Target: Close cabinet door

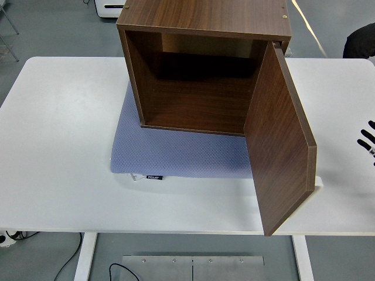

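Cabinet door [280, 140] stands wide open, hinged at right, its free edge overhanging toward the table [58, 175] front. Right robot hand [368, 140] at the right edge (only fingertips visible) appears spread, grasping nothing. Cabinet [199, 64] rests on a blue mat [176, 155]; a hard push risks sliding it.

Right hand [369, 139]: black fingers with white bands at joints, only fingertips visible.
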